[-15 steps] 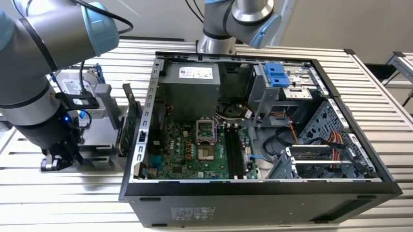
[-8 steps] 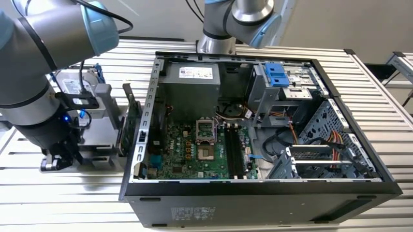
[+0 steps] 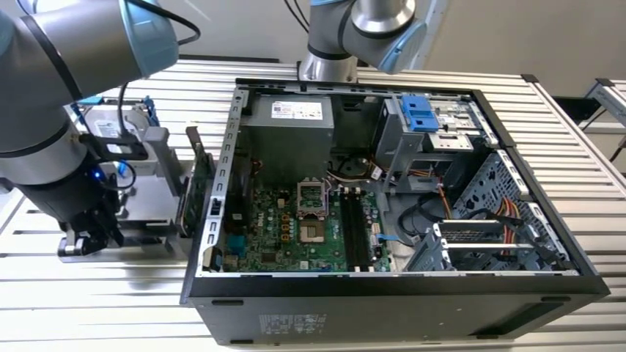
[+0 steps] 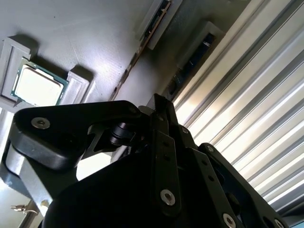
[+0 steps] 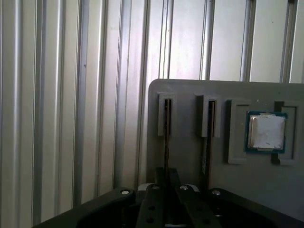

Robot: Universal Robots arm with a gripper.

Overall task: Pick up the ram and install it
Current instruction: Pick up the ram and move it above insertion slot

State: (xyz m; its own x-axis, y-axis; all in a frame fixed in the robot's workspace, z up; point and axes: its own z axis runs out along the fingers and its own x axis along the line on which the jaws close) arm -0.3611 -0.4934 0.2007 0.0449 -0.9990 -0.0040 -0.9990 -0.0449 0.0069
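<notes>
The gripper (image 5: 166, 175) has its fingers pinched on the ram (image 5: 166, 137). The ram stands on edge in a slot of the grey holder (image 5: 190, 90) and runs straight out from between them. The pick likely calls for a square grip and a pull along the slot without twisting, clear of the second stick (image 5: 209, 137) just beside the fingers. The pads' contact is hidden, and the ram's chips cannot be made out edge-on.

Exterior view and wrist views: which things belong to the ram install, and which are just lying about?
Job: ram, gripper, gray holder, motherboard memory slots.
Lying about: processor chip, second stick in the holder, upright green card, blue drive bracket.
</notes>
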